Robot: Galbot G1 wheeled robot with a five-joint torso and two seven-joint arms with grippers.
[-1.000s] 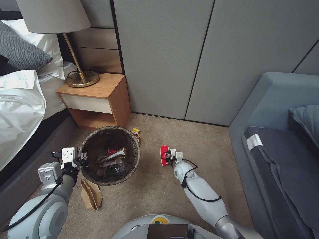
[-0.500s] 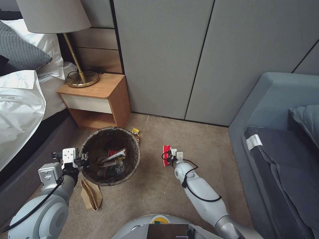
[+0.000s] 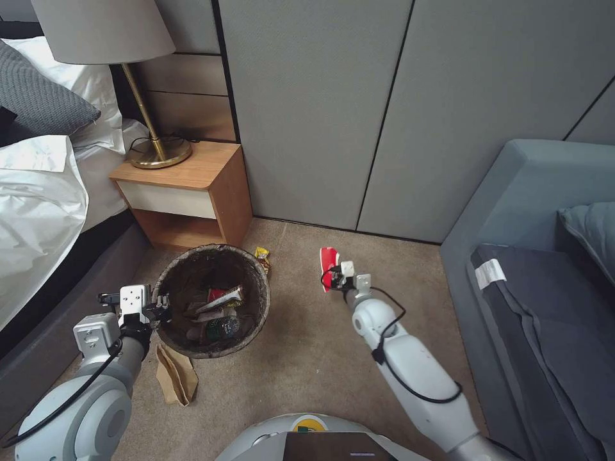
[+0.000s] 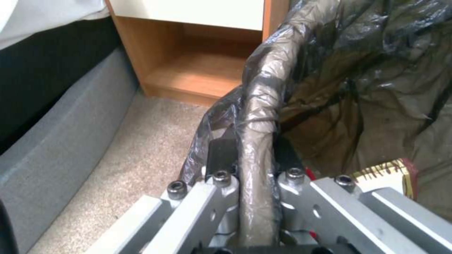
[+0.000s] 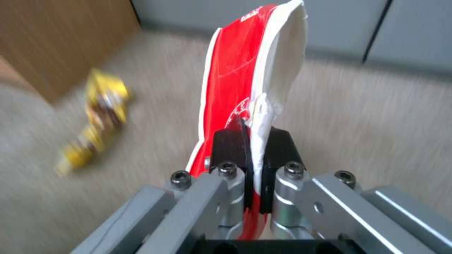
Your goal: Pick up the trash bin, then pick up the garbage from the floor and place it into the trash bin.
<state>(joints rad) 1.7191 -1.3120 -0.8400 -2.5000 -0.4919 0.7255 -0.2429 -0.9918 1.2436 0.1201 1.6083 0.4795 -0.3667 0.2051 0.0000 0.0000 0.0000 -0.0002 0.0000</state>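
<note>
Right gripper [image 3: 337,276], frame center, pinches red-and-white wrapper [image 3: 328,266] upright above carpet, apparently for carry to trash bin [image 3: 213,301] at lower left. Left gripper [image 3: 157,306] clamps bin's lined rim, steadying it. Yellow snack packet [image 3: 262,258] lies beside bin; brown paper [image 3: 175,376] below it.

Beige carpet [image 3: 301,365], grey wall panels [image 3: 320,109] — wooden nightstand [image 3: 186,192], brass lamp [image 3: 150,137], sofa [image 3: 538,256]
</note>
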